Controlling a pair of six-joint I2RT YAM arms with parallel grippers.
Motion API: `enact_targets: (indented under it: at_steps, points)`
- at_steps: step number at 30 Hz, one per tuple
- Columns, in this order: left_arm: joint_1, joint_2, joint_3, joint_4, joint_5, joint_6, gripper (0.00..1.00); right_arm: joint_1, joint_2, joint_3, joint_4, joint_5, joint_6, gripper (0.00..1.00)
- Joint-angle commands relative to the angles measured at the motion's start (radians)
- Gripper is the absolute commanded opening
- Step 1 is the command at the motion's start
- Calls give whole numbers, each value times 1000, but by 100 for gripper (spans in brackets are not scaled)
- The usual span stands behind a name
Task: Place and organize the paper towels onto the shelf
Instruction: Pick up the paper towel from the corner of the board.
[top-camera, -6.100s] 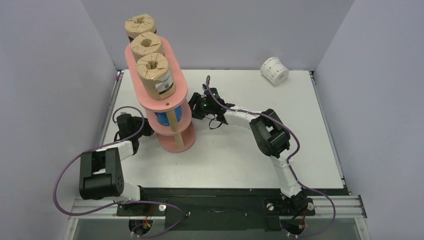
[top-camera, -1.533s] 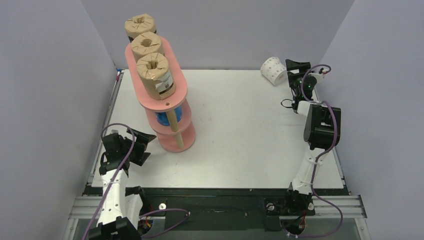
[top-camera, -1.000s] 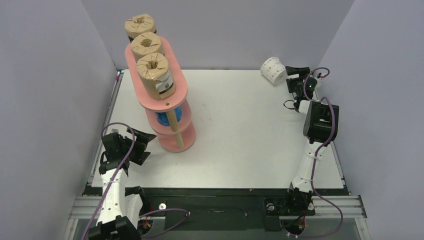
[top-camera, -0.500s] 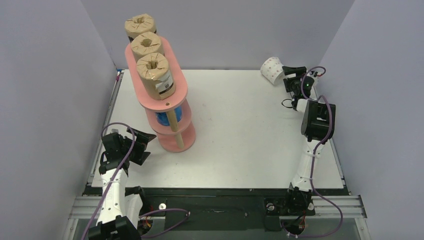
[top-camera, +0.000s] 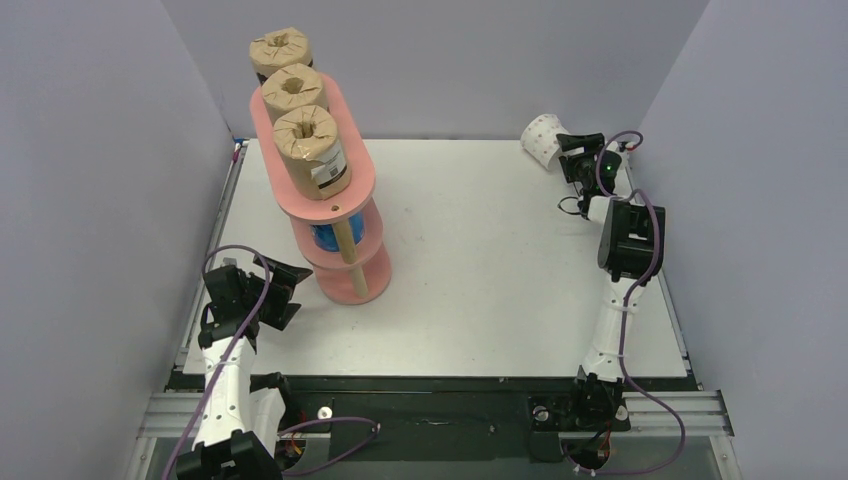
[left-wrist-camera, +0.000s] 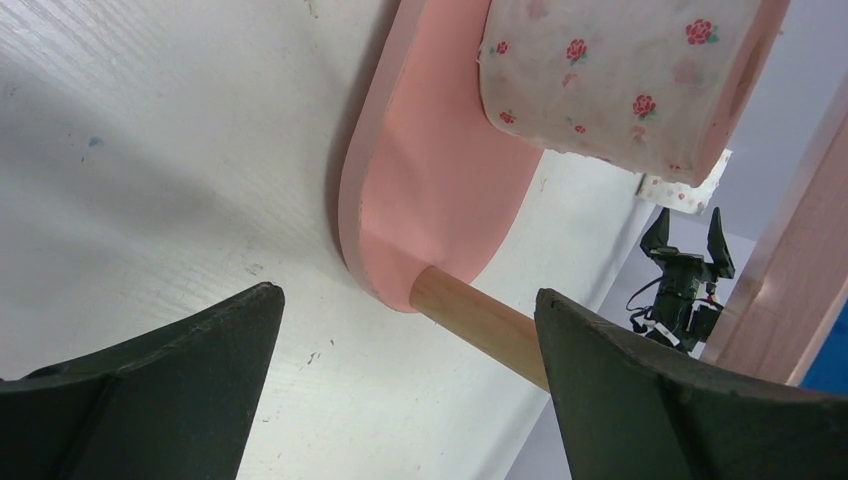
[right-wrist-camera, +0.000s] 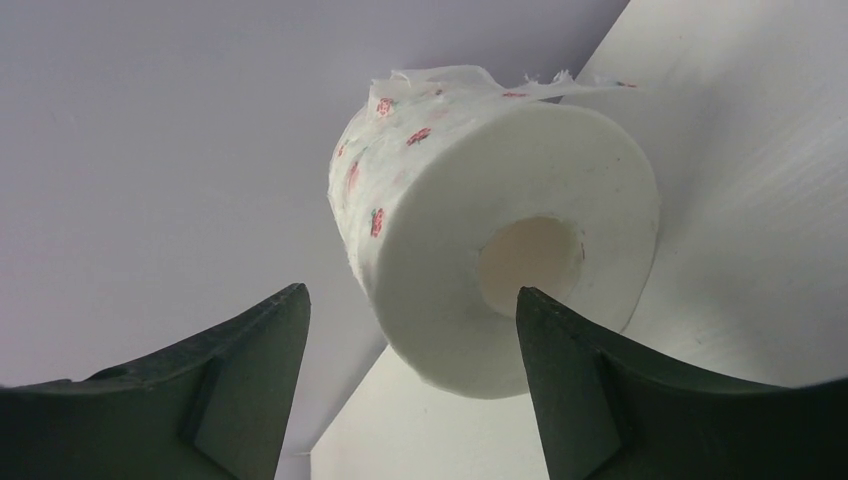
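Observation:
The salmon-pink shelf (top-camera: 352, 200) stands at the table's left. Three brown paper towels (top-camera: 310, 140) line its top board and a blue one (top-camera: 325, 238) shows on the middle tier. In the left wrist view a white roll with pink flowers (left-wrist-camera: 620, 70) sits on the bottom board (left-wrist-camera: 430, 190). Another white dotted roll (top-camera: 542, 138) lies on its side at the back right corner. My right gripper (top-camera: 570, 152) is open right beside it. In the right wrist view the roll (right-wrist-camera: 500, 240) fills the space just past the open right gripper (right-wrist-camera: 410, 292). My left gripper (top-camera: 280, 295) hangs open near the shelf's foot.
The grey back wall stands directly behind the dotted roll, and the right wall is close to my right arm. A wooden post (left-wrist-camera: 480, 320) of the shelf crosses between my left fingers' line of sight. The white table (top-camera: 480, 280) stretches between shelf and right arm.
My right gripper has moved right up to the white dotted roll and its jaws have opened wider. The left arm has moved and its gripper has opened; the shelf has not moved.

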Motion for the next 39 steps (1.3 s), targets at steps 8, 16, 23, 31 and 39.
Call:
enact_targets:
  at_steps: [8,16,23,31,39]
  points:
    - [9,4,-10,56,-16,2,98,8,85,104,106,-57,13,69]
    - [9,12,-13,67,-20,-5,98,8,80,93,145,-50,0,61]
    - [9,11,-24,75,-19,-10,99,11,81,98,161,-53,3,50]
    - [9,6,-21,75,-11,-13,99,13,49,50,202,-47,18,31]
    - [8,-41,-6,42,14,-10,99,24,-124,-113,245,-23,15,24]
